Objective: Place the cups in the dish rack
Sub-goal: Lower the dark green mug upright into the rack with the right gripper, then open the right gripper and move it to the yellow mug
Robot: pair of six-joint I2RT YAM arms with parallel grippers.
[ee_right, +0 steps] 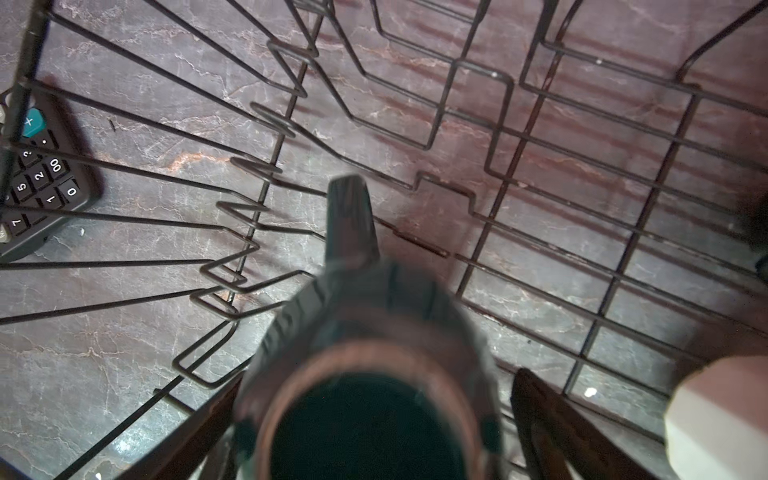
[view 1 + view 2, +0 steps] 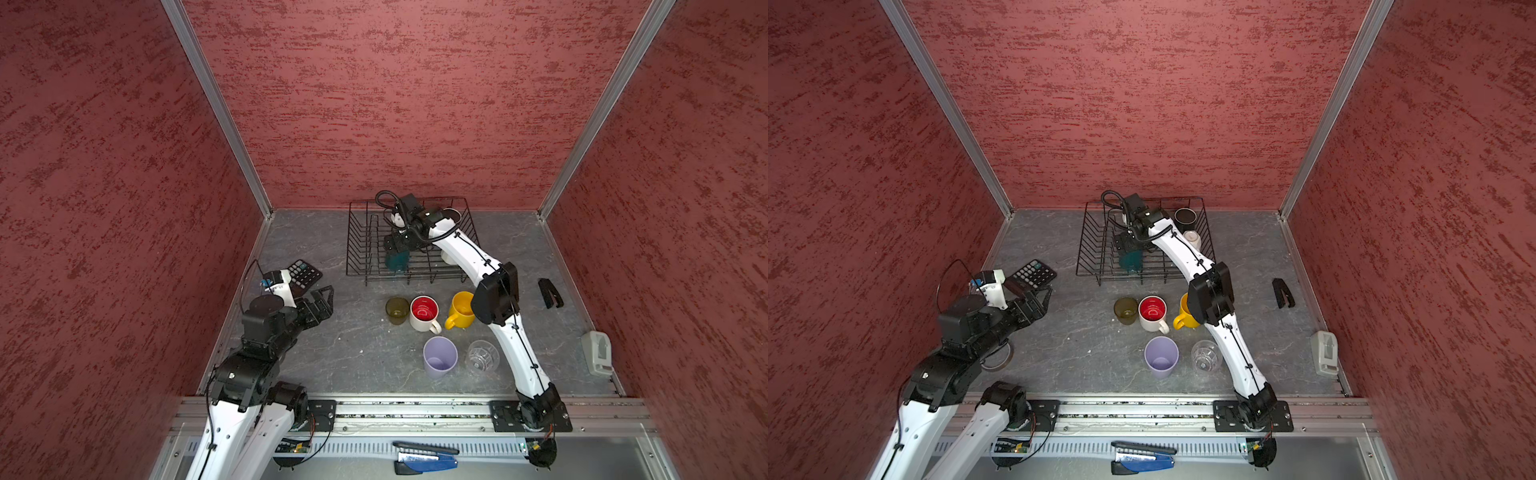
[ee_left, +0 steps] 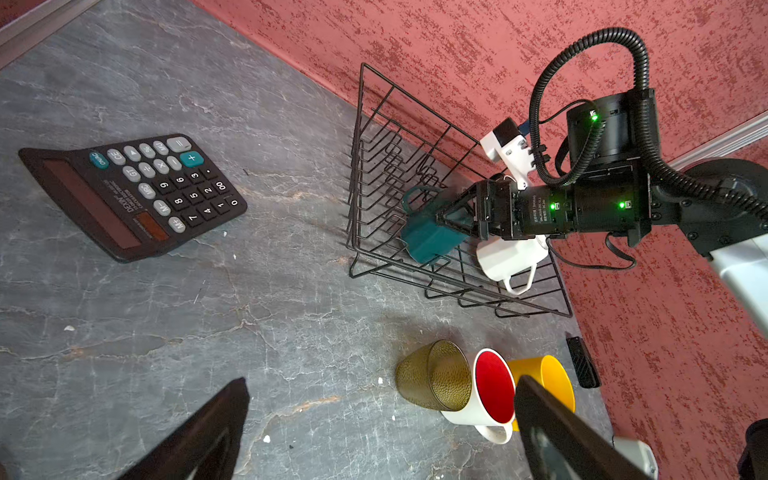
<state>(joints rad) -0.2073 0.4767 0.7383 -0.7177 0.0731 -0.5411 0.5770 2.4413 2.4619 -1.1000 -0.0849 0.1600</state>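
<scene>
The teal mug [image 2: 397,262] sits low inside the dish rack [image 2: 356,245], near the middle of its front half, beside the upright divider loops. In the right wrist view it is blurred, base toward the camera, handle pointing away. Whether it rests fully on the bottom wires cannot be told. The right gripper [image 2: 397,250] hangs directly over it, jaws spread to either side of the mug and released, with a sliver of gap at one finger [image 1: 552,428].

Also in the rack, toward its right end, are a white mug [image 2: 1192,240] and, at the back corner, a black mug [image 2: 1185,219].

The rack stands at centre frame against the back wall. Just in front of its near edge is a row of cups: olive tumbler [image 2: 397,309], red-lined mug [image 2: 424,313] and yellow mug [image 2: 461,309], the last partly under the right arm. Nearer still are the lavender tumbler [image 2: 439,357] and clear glass [image 2: 482,355].

Bare grey tabletop [image 2: 353,345] lies left of these cups. The left gripper [image 2: 322,302] hovers there, jaws wide and holding nothing, by a calculator [image 2: 305,274].
</scene>
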